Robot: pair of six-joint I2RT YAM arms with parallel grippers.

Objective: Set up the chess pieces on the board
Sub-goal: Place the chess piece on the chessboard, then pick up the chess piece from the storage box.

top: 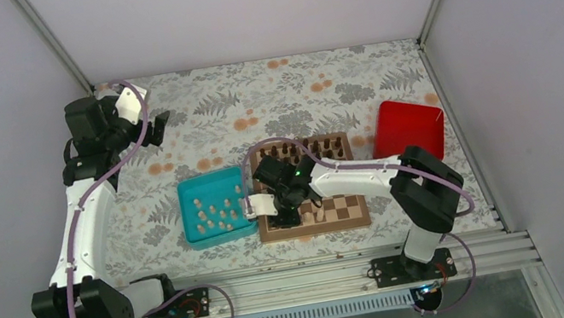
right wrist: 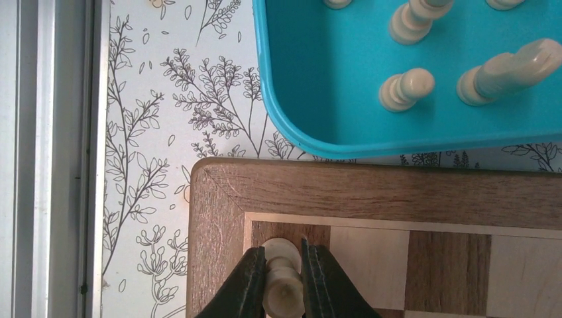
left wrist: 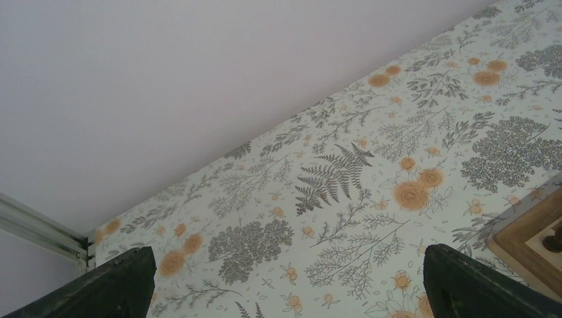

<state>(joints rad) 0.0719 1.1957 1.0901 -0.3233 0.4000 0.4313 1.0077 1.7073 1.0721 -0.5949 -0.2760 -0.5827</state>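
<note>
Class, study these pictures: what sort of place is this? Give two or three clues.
Probably a robot test cell: left arm and right arm bolted to a metal rail, plain walls boxing in the table, a chessboard.

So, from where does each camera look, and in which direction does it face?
Top external: above and behind the bases, facing down at the floral cloth; left arm, right arm, board and teal tray show.
Left wrist: on the raised left arm, facing across the cloth toward the back wall; the left fingers are open, at the bottom corners.
Right wrist: over the board's corner, facing straight down; the right fingers are shut on a pale piece.
Shared: all three see the board; top external and right wrist see the teal tray.
</note>
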